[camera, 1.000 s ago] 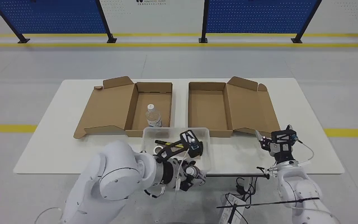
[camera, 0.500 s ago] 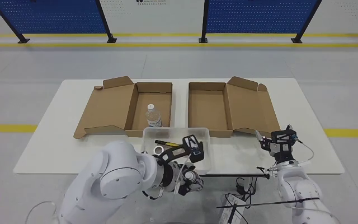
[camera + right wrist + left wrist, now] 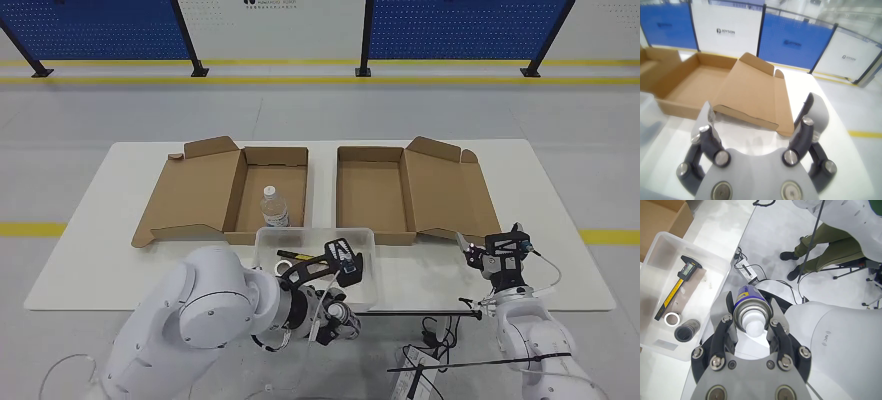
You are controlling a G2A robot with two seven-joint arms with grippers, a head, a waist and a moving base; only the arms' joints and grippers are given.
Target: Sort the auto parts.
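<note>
A blue spray can (image 3: pixel 745 294) with a white cap is clamped between the fingers of my left gripper (image 3: pixel 751 298). It hangs over the table's near edge, just outside the clear plastic bin (image 3: pixel 723 279). In the top view the left gripper (image 3: pixel 340 318) is at the bin's (image 3: pixel 300 231) near right corner. The bin holds a digital caliper (image 3: pixel 676 283), a metal ring (image 3: pixel 672 319) and a dark cylindrical sleeve (image 3: pixel 686 330). My right gripper (image 3: pixel 492 245) stands open with nothing in it above the table's right side, its fingers (image 3: pixel 705 111) facing the right cardboard box (image 3: pixel 696 81).
Two open cardboard boxes lie behind the bin. The left box (image 3: pixel 250 180) has a water bottle (image 3: pixel 274 208) standing in it, and the right box (image 3: pixel 372 195) holds nothing. Cables and a small device (image 3: pixel 745 273) lie on the floor past the table's near edge.
My left gripper with the can has shifted slightly toward the table's near edge and turned a little. The right arm has not moved.
</note>
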